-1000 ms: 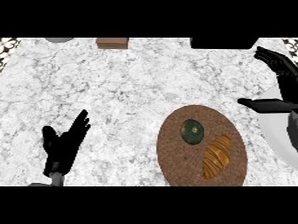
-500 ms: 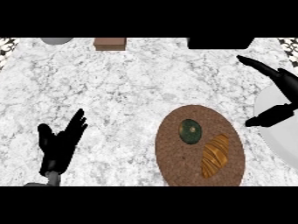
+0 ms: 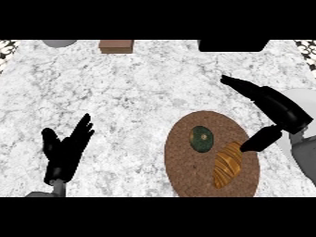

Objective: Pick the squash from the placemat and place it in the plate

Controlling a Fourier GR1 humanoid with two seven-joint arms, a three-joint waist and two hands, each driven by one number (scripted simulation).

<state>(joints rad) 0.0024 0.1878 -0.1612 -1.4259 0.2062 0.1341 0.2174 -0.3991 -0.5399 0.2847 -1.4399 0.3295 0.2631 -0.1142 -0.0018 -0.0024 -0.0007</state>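
A white marbled worktop (image 3: 133, 97) fills the view, with patterned tile at both far corners. The brown round placemat (image 3: 187, 176) lies at the near right, carrying the dark green squash (image 3: 202, 138) and, just beside it, a golden croissant (image 3: 227, 164). The right hand (image 3: 278, 109) hangs over the placemat's right edge, fingers (image 3: 237, 84) released and straight. The left hand (image 3: 66, 150) rests open at the near left. A brown box (image 3: 116, 46) sits at the far edge.

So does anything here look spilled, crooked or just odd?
Nothing looks spilled or broken. The green squash and a croissant lie on the round brown placemat. The plate is partly hidden behind the right forearm. The left hand rests open.
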